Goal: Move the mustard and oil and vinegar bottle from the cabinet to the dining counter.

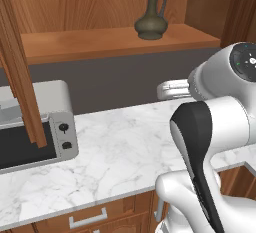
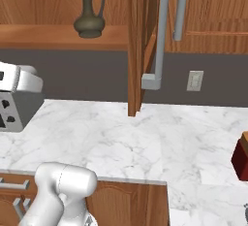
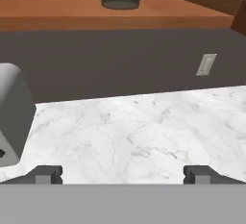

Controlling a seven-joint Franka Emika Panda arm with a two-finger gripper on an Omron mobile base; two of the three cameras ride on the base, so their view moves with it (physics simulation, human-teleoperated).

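Glossy white rounded arm links (image 1: pixel 227 114) right of the toaster oven (image 1: pixel 35 127), black curved joint band, dark round cap with tiny green and blue marks, small dark fingertips (image 3: pixel 48 174)

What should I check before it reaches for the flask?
1. Flask upright on the cabinet shelf: ok.
2. Cabinet door open, shelf front unblocked: ok.
3. Hand open, nothing between the fingers: ok.
4. Hand level with the flask: not ok; it sits low, over the worktop.
5. Toaster oven off the path: ok, it stands to the left.
6. Mustard location: cannot tell.
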